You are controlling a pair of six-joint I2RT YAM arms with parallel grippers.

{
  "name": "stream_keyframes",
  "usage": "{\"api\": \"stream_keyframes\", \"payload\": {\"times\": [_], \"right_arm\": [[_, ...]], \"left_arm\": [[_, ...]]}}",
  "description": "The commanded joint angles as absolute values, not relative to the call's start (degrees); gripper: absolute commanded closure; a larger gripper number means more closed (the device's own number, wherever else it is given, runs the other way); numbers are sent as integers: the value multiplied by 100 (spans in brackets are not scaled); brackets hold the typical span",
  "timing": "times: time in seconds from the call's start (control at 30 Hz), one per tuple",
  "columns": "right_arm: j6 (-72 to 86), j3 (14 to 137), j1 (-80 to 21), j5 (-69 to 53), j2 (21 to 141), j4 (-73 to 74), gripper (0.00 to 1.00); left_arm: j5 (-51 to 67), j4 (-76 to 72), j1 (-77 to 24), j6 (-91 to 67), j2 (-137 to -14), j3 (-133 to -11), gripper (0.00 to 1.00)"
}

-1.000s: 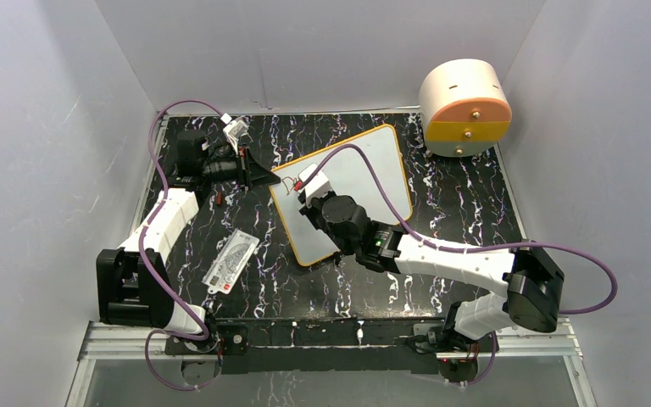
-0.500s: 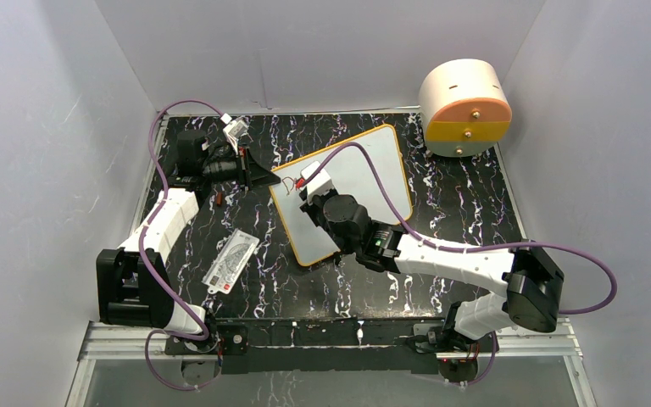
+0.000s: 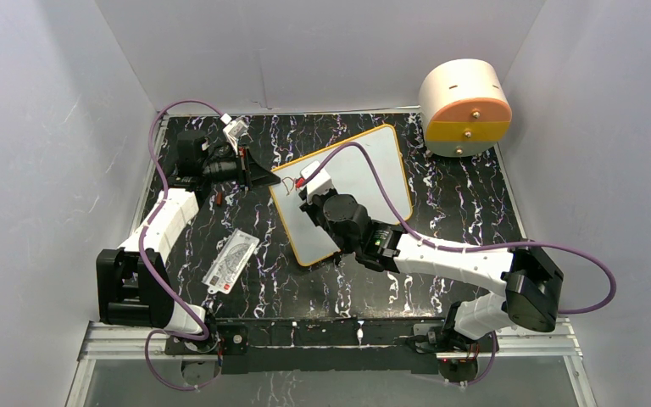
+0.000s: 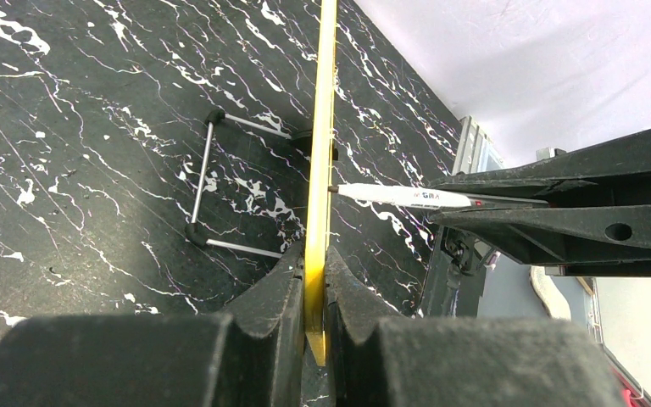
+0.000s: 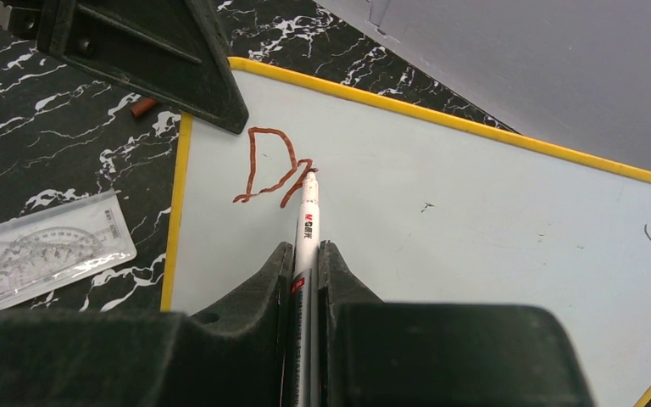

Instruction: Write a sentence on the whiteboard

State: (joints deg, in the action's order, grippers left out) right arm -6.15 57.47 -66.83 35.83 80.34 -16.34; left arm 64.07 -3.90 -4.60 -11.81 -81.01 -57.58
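Right claw [image 5: 308,254] is gripping the marker [image 5: 308,216] with its tip touching the whiteboard [image 5: 475,237] at the reddish start of the sentence [image 5: 267,165], just a "D" and a stroke, and I'm seeing the left claw [image 4: 314,271] pinching the board's yellow edge on the table [image 5: 51,127].

The whiteboard [image 5: 475,229] looks smooth and faintly glossy. The marker [image 5: 307,222] is shiny white plastic, the right gripper [image 5: 305,251] matt black plastic. Left of it lies a clear plastic ruler [image 5: 34,254].

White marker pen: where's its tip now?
Right wrist view: the white marker pen, clamped in the right gripper, has its tip on the yellow-framed whiteboard, just right of the reddish-brown D.
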Motion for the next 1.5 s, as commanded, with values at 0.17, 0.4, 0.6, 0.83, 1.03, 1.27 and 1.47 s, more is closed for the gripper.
{"api": "stream_keyframes", "payload": {"times": [0.17,0.4,0.6,0.83,1.03,1.27,1.47], "right_arm": [[-476,5752,-6667,3419,7840,-1417,100],[-465,5707,-6657,3460,7874,-1428,100],[-467,5691,-6657,3520,7951,-1594,100],[-501,5643,-6644,3631,7993,-1840,100],[-517,5622,-6594,3675,8037,-2016,100],[-514,5614,-6517,3699,8068,-2134,100],[-503,5590,-6490,3783,8017,-2100,100]], "left_arm": [[6453,-290,-431,-1169,-8103,-5680,100],[6477,-295,-431,-1173,-8095,-5682,100],[6492,-298,-431,-1178,-8110,-5686,100],[6521,-300,-431,-1189,-8125,-5686,100],[6525,-307,-438,-1195,-8125,-5680,100],[6539,-308,-439,-1195,-8130,-5678,100],[6539,-308,-439,-1198,-8138,-5674,100]]}}
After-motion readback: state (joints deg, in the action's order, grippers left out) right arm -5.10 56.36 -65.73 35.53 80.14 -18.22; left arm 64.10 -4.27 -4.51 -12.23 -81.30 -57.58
